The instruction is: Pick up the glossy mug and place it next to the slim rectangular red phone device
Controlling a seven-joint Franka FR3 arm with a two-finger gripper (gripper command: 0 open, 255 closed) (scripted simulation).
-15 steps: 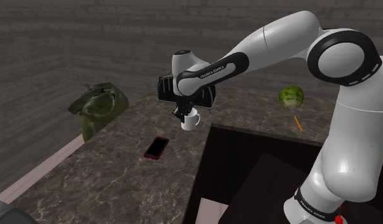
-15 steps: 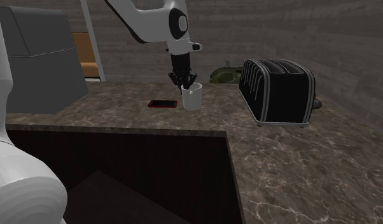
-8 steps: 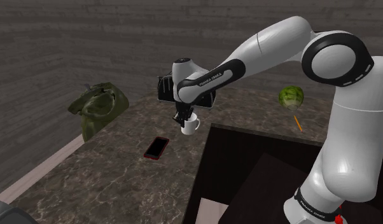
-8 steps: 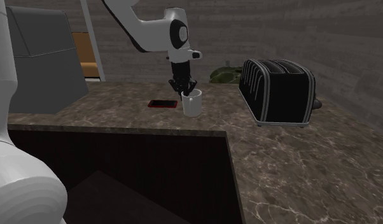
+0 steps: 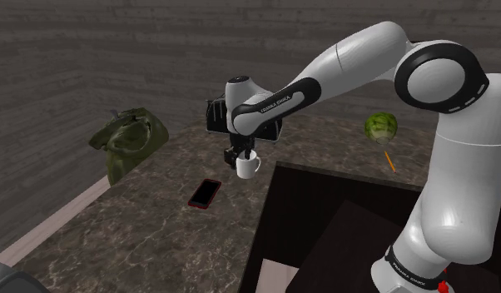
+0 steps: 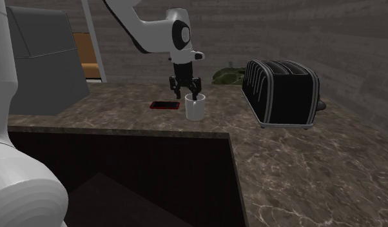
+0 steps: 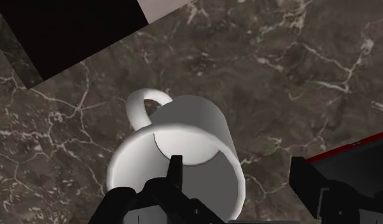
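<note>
A glossy white mug (image 5: 248,166) stands upright on the dark marble counter (image 5: 157,233), a short way from the slim red-edged phone (image 5: 205,193) that lies flat. My gripper (image 5: 238,155) hovers at the mug's rim, open. From across the counter, the mug (image 6: 195,108) sits just right of the phone (image 6: 165,105), with the gripper (image 6: 187,90) spread above it. Looking down the hand, one of the fingers (image 7: 175,173) is inside the mug (image 7: 184,146) and the other stands outside its wall, near the phone (image 7: 355,159). Neither presses the wall.
A black toaster (image 6: 283,92) stands at the second exterior view's right. A crumpled green bag (image 5: 128,140) lies at the counter's far end. A green cabbage (image 5: 379,127) and a thin orange stick (image 5: 390,161) lie behind the dark stand (image 5: 340,225). A grey box (image 6: 38,58) rises at the second exterior view's left.
The gripper lowered the mug onto the counter beside the phone, then its fingers spread apart and let go of the mug's wall.
</note>
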